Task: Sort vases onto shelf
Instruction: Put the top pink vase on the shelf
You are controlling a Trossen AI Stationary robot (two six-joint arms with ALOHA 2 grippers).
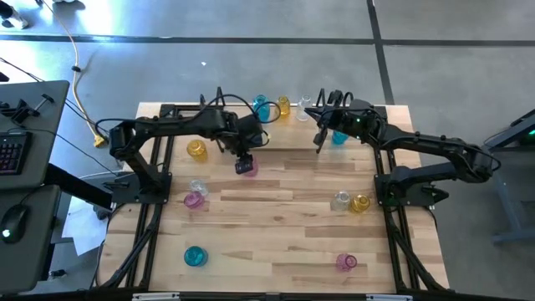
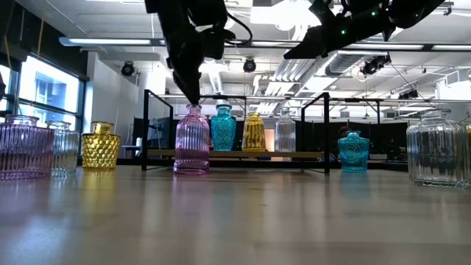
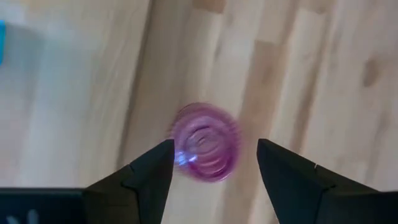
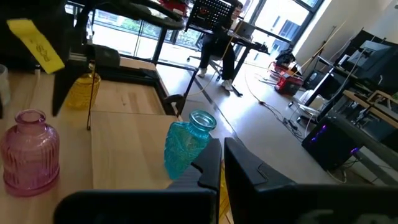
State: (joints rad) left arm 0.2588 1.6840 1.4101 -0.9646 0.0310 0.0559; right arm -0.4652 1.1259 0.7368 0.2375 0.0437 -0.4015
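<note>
left wrist view | left gripper jaws spread above pink vase, standing free before shelf | right gripper pressed together, waiting

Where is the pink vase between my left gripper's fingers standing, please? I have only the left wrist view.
Observer: The pink vase stands upright on the table, just in front of the shelf, not on it.
Operator: Thank you. What is on the shelf?
Observer: A teal vase, a yellow vase and a clear vase stand side by side on it.
Operator: And where is the other arm?
Observer: The right gripper hangs shut above the table near the shelf's right end, beside a lone teal vase.
</note>
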